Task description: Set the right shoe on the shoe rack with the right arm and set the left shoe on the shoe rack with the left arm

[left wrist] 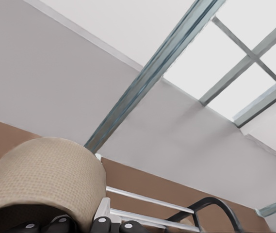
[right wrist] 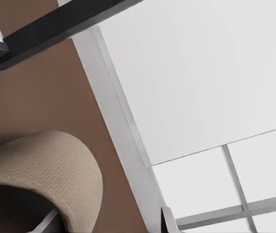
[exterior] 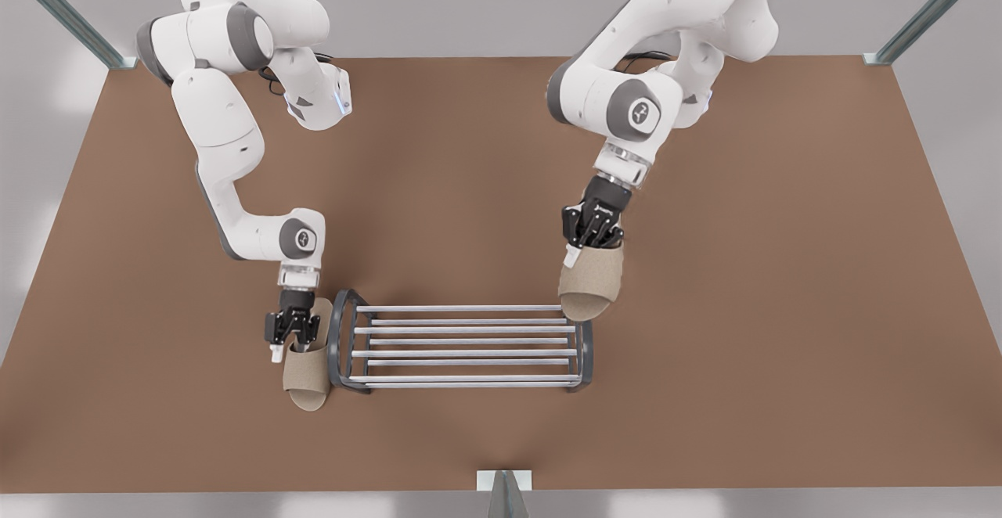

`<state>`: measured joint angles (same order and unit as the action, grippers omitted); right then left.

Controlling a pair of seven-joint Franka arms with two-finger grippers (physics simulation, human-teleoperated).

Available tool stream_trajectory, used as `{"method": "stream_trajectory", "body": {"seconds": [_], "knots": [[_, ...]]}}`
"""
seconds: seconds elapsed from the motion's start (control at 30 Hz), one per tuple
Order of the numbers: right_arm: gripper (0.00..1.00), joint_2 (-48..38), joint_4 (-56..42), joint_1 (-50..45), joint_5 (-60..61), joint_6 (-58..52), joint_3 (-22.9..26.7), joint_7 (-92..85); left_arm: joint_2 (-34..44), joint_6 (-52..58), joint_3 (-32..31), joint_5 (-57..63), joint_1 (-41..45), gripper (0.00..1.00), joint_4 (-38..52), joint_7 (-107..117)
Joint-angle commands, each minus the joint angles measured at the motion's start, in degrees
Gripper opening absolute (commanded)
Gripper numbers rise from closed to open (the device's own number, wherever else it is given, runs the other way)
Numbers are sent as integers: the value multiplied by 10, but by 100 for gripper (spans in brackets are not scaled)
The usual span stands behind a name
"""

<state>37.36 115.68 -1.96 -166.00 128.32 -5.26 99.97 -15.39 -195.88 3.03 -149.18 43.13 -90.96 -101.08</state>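
Note:
The shoe rack (exterior: 462,346) stands low in the middle of the table, with silver bars between dark end frames. On the front view's right, my left gripper (exterior: 595,242) is shut on the left shoe (exterior: 592,287), a beige slipper. It hangs toe-down over the rack's far right corner. On the front view's left, my right gripper (exterior: 293,338) is shut on the right shoe (exterior: 308,377), held low just outside the rack's left end frame. The left wrist view has the left shoe's strap (left wrist: 45,174) beside the rack's bars (left wrist: 147,199). The right wrist view has the right shoe's strap (right wrist: 40,170) near the rack's dark end frame (right wrist: 55,29).
The brown table (exterior: 783,267) spreads wide on all sides of the rack. A metal post (exterior: 505,493) rises at the middle of the near edge. Two more posts stand at the far corners (exterior: 109,60) (exterior: 881,58).

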Motion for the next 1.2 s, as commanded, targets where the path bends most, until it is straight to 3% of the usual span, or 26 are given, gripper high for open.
{"method": "stream_trajectory", "body": {"seconds": [0.0,0.2,0.3,0.37,0.53,0.57,0.67,0.73,0.77,0.97,1.17], "knots": [[79,3,-5,-4,-194,3,3,0,-24,-41,-2,-2,15,21,40,303],[76,18,-24,-13,-194,2,10,0,-224,-33,3,0,28,21,236,388],[75,25,-34,-20,-193,2,18,1,-258,9,8,2,21,21,241,391],[65,27,-34,-21,-194,2,18,2,-274,37,9,2,20,21,242,403],[56,34,-40,-22,-195,1,23,1,-291,55,15,2,18,21,259,412],[47,34,-40,-22,-194,0,23,1,-300,64,15,2,9,21,275,419],[39,34,-40,-22,-194,0,24,1,-320,74,15,2,1,23,304,429],[29,33,-41,-22,-194,-2,24,1,-328,75,18,33,2,95,299,425],[26,32,-42,-23,-192,-2,25,1,-328,75,18,33,1,100,298,426],[22,4,-39,-23,-192,7,23,1,-333,75,18,36,9,100,289,425],[21,-98,14,3,-191,106,-11,52,-317,31,18,37,27,100,285,423]]}}
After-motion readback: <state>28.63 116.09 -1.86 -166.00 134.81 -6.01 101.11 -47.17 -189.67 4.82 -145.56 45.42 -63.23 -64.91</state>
